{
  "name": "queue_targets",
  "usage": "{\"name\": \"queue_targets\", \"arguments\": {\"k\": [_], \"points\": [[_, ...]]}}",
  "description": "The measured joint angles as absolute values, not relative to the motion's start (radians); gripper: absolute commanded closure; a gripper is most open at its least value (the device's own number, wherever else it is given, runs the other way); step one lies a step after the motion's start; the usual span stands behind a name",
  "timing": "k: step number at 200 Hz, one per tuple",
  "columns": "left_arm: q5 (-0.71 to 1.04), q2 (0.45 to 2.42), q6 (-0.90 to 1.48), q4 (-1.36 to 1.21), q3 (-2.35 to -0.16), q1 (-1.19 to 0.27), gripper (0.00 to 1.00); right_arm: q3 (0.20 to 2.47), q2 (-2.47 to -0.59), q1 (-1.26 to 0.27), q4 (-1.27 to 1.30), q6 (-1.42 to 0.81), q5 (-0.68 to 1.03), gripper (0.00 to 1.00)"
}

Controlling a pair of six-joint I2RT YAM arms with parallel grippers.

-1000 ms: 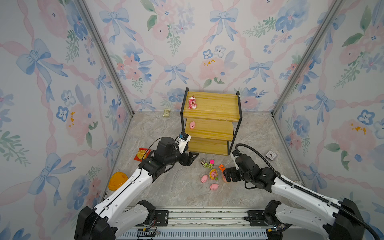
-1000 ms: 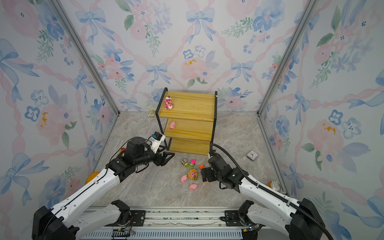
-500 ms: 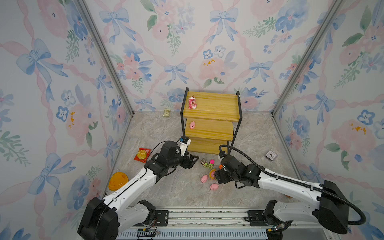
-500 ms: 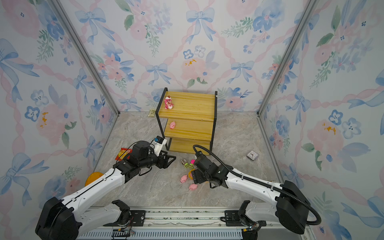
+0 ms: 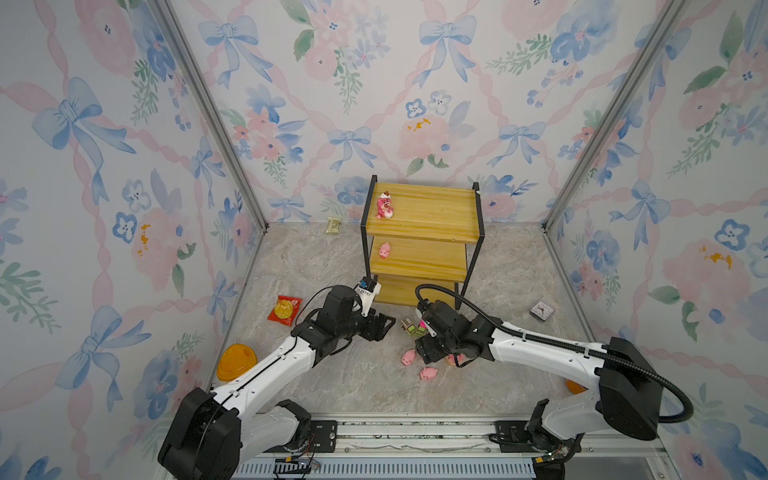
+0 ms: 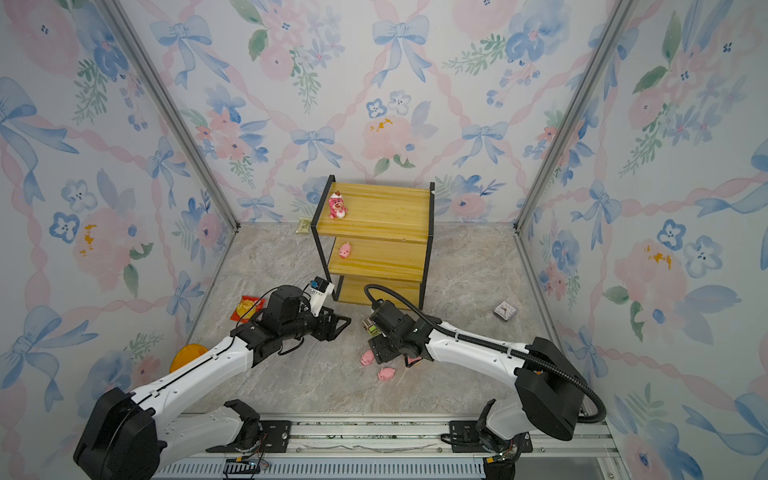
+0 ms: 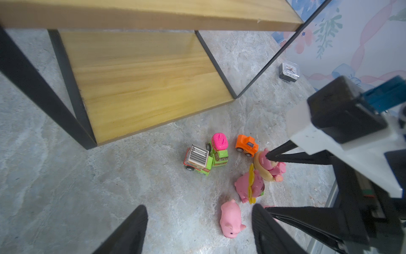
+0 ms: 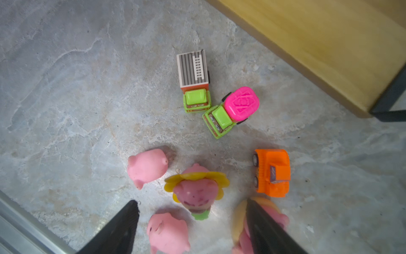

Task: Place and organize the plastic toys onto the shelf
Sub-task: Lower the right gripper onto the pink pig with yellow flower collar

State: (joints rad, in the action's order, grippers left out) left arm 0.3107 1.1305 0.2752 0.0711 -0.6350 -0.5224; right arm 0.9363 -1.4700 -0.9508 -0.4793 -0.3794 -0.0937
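Note:
The shelf (image 5: pixel 432 210) (image 6: pixel 386 212) stands at the back with one pink bear (image 5: pixel 383 205) on its top board and one pig (image 5: pixel 384 250) on the middle board. The other plastic toys lie on the floor before it. My right gripper (image 8: pixel 193 226) is open low over them. A pig (image 8: pixel 168 233) and a yellow-petalled bear (image 8: pixel 196 189) lie between its fingers, and one finger covers another bear (image 8: pixel 279 217). An orange car (image 8: pixel 272 172), a pink-green car (image 8: pixel 232 112) and a grey-green car (image 8: pixel 194 81) lie beyond. My left gripper (image 7: pixel 197 228) is part open above bare floor, left of the toys.
A red snack packet (image 5: pixel 284 309) and an orange-lidded jar (image 5: pixel 236 361) lie at the left wall. A small clock (image 5: pixel 542 309) sits at the right, a small packet (image 5: pixel 333 225) behind the shelf's left leg. The two grippers are close together.
My right arm has swung left over the toy cluster and its jaws have narrowed. My left gripper has come down in place by the shelf's corner.

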Motion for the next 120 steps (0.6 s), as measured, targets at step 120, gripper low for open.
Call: {"name": "queue_targets", "arguments": {"k": [120], "points": [[0.315, 1.138, 0.29, 0.049, -0.619, -0.502, 0.24, 0.969, -1.571, -0.949, -0.513, -0.324, -0.057, 0.27]]}}
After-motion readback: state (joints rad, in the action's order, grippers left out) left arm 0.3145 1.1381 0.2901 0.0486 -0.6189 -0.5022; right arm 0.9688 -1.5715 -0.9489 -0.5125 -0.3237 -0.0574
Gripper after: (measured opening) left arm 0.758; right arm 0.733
